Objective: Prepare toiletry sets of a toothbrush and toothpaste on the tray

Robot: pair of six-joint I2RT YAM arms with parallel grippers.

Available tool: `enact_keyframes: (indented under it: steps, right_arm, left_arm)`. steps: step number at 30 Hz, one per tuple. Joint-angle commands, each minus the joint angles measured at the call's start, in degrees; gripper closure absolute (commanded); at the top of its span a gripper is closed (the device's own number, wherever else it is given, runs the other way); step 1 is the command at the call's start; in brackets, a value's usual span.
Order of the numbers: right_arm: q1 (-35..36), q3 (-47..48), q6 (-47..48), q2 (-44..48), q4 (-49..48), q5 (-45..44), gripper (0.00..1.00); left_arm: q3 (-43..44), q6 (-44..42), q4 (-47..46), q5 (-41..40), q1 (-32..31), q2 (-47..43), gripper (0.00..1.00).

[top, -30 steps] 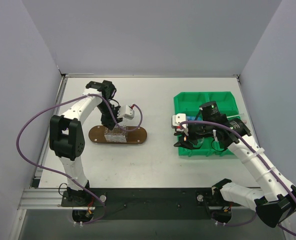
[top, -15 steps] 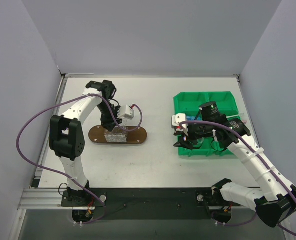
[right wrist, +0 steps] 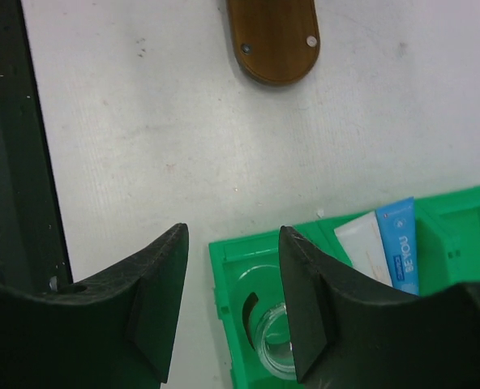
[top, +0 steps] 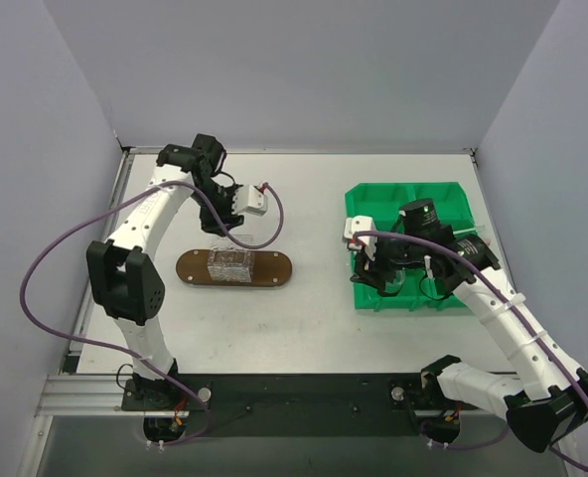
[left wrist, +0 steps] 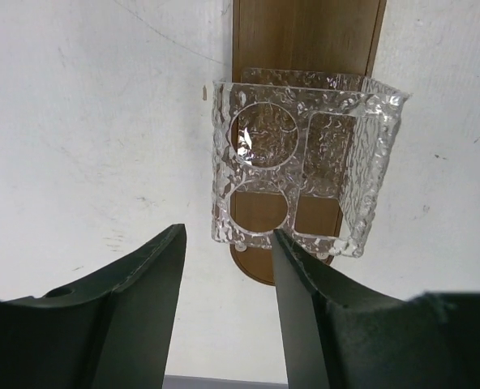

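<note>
The dark brown oval tray [top: 274,270] lies left of centre, with a clear textured holder [top: 229,263] standing on its middle. My left gripper [top: 218,199] hangs open behind the tray, apart from the holder. In the left wrist view the holder [left wrist: 297,170] sits on the tray [left wrist: 305,32] just past my empty left gripper [left wrist: 228,243]. My right gripper [top: 373,278] hovers open over the green bin's near-left corner. The right wrist view shows my right gripper [right wrist: 232,243] holding nothing. The blue-and-white toothpaste [right wrist: 390,243] lies in the bin. No toothbrush can be made out.
The green sectioned bin [top: 443,194] stands at the right. A small clear cup [right wrist: 274,344] sits in its corner compartment, below my right fingers. One tray end [right wrist: 274,40] shows in the right wrist view. Grey walls close the table's back and sides.
My left gripper opened, let go of the clear holder on the tray, and drew back and up away from it. The right arm barely shifted.
</note>
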State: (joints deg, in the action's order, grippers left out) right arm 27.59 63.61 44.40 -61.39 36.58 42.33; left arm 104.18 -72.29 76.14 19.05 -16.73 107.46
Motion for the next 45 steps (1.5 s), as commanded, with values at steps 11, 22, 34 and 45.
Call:
enact_keyframes:
  steps: [11, 22, 34, 45]
  right_arm:
    - [-3.77, -0.77, -13.72, -0.58, -2.48, -27.36, 0.53]
    - [-4.39, -1.74, -19.70, -3.13, 1.74, -36.70, 0.37]
    - [-4.92, -5.34, -22.78, -7.34, 3.85, -37.06, 0.18]
    - [-10.62, -5.96, -22.61, -14.10, 2.36, -29.15, 0.17]
  left_arm:
    - [-19.36, 22.16, -23.03, 5.91, 2.32, -34.74, 0.25]
    - [-25.86, 35.20, -30.70, 8.55, 2.23, -42.42, 0.18]
    - [-31.93, 36.43, -33.42, 9.51, 2.23, -43.56, 0.17]
    - [-35.36, 33.18, -33.60, 10.57, 2.05, -46.02, 0.17]
